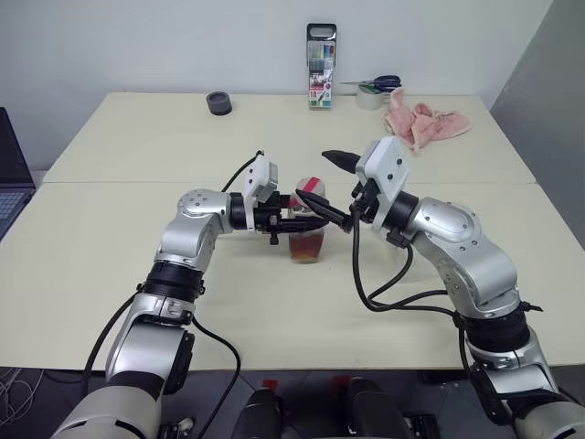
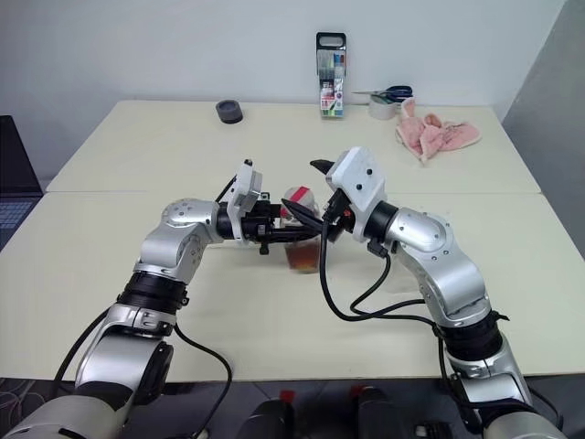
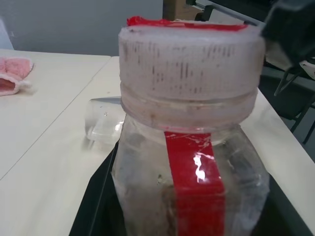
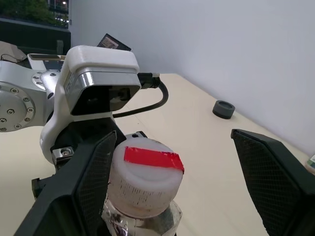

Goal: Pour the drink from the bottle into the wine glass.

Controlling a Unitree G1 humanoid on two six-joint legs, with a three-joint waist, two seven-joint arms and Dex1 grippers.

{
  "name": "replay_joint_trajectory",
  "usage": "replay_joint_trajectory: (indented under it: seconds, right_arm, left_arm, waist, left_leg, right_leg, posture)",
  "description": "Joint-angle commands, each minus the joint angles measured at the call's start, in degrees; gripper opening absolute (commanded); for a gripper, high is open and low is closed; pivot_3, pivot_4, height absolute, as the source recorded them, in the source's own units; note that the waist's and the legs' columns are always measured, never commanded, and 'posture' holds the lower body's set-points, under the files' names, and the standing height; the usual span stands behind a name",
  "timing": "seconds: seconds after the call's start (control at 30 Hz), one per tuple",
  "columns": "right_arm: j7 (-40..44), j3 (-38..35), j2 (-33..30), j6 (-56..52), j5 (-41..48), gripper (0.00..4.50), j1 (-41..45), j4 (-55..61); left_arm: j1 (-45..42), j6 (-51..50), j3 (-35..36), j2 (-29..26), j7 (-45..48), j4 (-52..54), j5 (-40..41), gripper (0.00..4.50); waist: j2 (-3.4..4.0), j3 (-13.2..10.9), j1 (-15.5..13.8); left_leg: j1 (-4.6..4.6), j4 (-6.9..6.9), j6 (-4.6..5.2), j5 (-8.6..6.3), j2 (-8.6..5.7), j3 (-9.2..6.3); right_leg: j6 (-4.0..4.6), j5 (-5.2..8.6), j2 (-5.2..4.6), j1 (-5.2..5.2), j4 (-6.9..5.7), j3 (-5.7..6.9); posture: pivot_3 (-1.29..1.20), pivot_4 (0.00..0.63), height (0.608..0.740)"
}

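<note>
left tool (image 1: 285, 219) pinching bottle (image 1: 307, 240) upright above table (image 1: 137, 146); right tool (image 4: 182, 177) spread around its white cap (image 4: 145, 182)

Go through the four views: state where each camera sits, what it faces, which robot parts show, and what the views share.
Left eye view: head, looking down over the table; both arms show, left gripper shut on the bottle.
Right eye view: same head, same scene.
Left wrist view: on the left wrist, facing the bottle's cap.
Right wrist view: on the right wrist, open right gripper around the cap; left arm's wrist behind.
Shared: the bottle.
</note>
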State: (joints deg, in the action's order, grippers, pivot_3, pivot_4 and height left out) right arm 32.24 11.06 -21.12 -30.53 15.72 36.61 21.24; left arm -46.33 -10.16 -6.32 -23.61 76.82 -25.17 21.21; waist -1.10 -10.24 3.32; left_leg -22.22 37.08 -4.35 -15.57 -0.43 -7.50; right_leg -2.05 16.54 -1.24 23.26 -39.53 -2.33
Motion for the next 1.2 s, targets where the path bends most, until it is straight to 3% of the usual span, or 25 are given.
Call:
replay_joint_trajectory:
  seconds: [0.03,0.73,1.2]
  right_arm:
    - [0.4,-0.6,-1.1,0.7,-1.1,3.97,0.3,1.2]
    - [-1.9,-0.1,0.8,-1.7,-2.2,3.97,0.1,1.9]
    - [-3.7,-5.5,-0.9,-5.5,0.3,3.97,-2.4,3.8]
  left_arm:
    - [-1.5,3.3,1.8,0.6,-0.6,0.7,0.0,1.69]
    - [-1.6,6.5,2.1,1.8,-1.3,-1.3,-0.1,1.69]
    - [-1.4,5.9,2.7,1.4,-1.8,-0.4,-0.3,1.69]
  waist:
    - [0.0,0.0,0.0]
    - [0.0,0.0,0.0]
    - [0.0,0.0,0.0]
  left_leg:
    - [0.0,0.0,0.0,0.0,0.0,0.0]
    - [0.0,0.0,0.02,-0.01,0.01,0.0]
    - [0.0,0.01,0.02,-0.01,0.0,0.0]
  right_leg:
    - [0.0,0.0,0.0,0.0,0.0,0.0]
    - [0.0,0.0,0.0,0.0,-0.01,0.0]
    - [0.0,0.0,0.0,0.0,-0.02,-0.01]
  posture:
    - [0.0,0.15,0.74]
    - [0.0,0.15,0.74]
    - [0.0,0.15,0.74]
